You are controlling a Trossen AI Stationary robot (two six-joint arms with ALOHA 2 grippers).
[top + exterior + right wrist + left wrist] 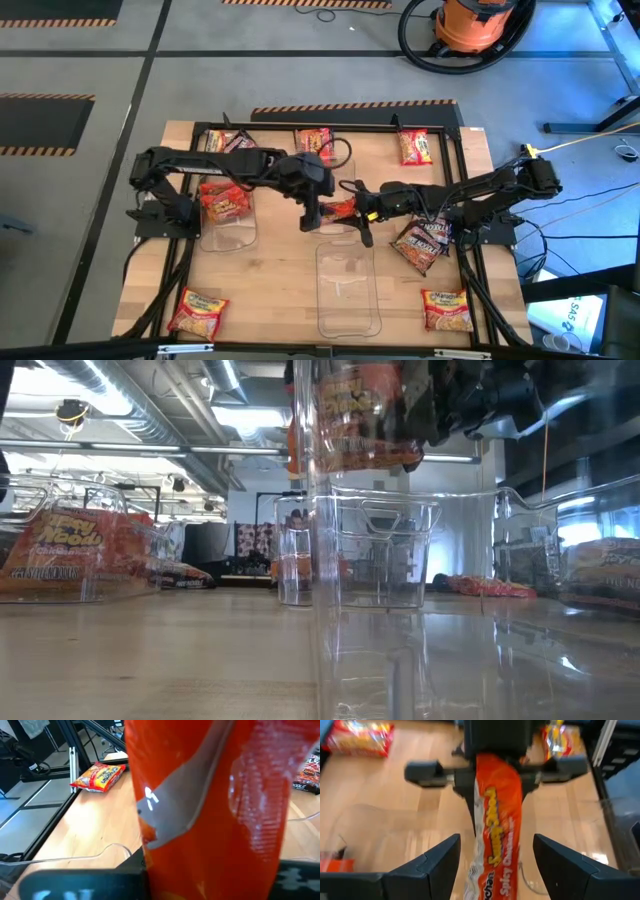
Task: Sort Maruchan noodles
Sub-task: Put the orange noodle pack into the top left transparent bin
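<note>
High view, centre: the left gripper and the right gripper meet above the wooden table, with an orange-red packet between them.
High view, right gripper: pinched on the orange-red packet.
High view, bins: a clear bin lies at lower centre; a second clear bin at centre left holds red packets.
High view, loose noodles: packets lie at upper centre, upper right, lower left and lower right; a dark maroon packet lies right of centre.
Low view: the orange-red packet hangs at upper centre, above a clear bin wall; red packets sit in the bin at left.
Left wrist view: the left arm's fingers stand wide apart on either side of the orange-red packet, not touching it; the right gripper holds the packet's far end.
Right wrist view: the orange-red packet fills the frame; a yellow-and-red packet lies on the table at upper left.
</note>
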